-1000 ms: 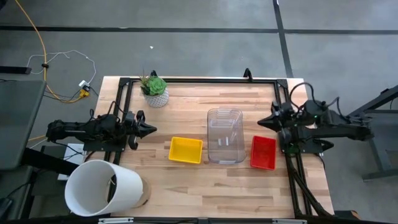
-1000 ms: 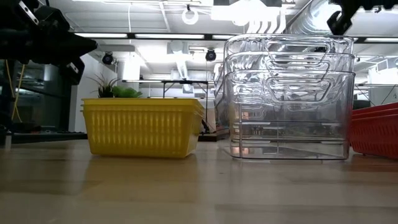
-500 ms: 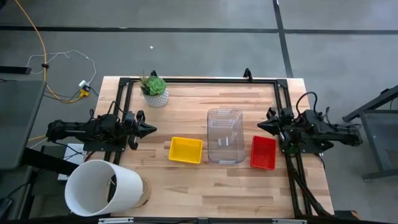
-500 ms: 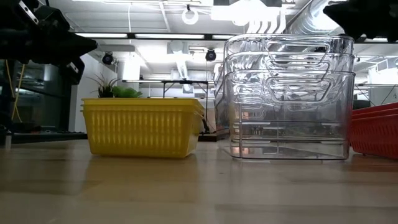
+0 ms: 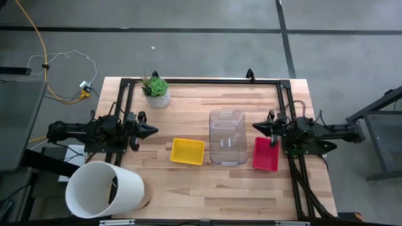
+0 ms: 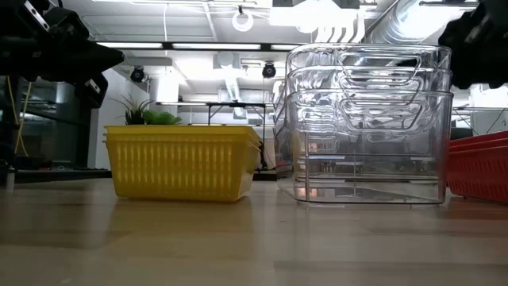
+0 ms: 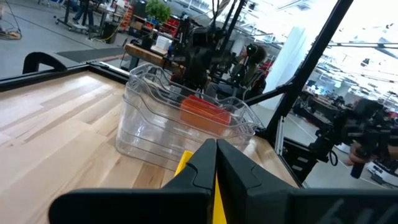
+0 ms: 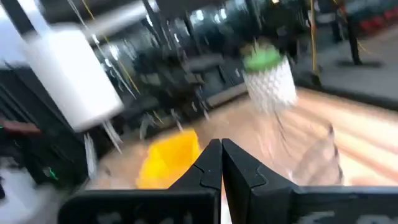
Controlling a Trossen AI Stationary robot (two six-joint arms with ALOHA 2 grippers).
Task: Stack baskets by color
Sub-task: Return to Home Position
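three basket piles in a row on the counter (image 5: 207,188)
the yellow baskets (image 5: 188,151) sit nearest the left arm (image 5: 94,130), the clear baskets (image 5: 227,137) stand in the middle, and the red baskets (image 5: 266,154) sit by the right arm (image 5: 320,132). the left jaws are closed on nothing, out by the counter's left edge. the right jaws are closed and empty too, near the red pile.

On light wooden table (image 5: 188,182): yellow mesh baskets (image 5: 188,151), clear plastic baskets (image 5: 227,138), red mesh baskets (image 5: 266,154), potted green plant (image 5: 157,91), white cylindrical tub (image 5: 103,189).
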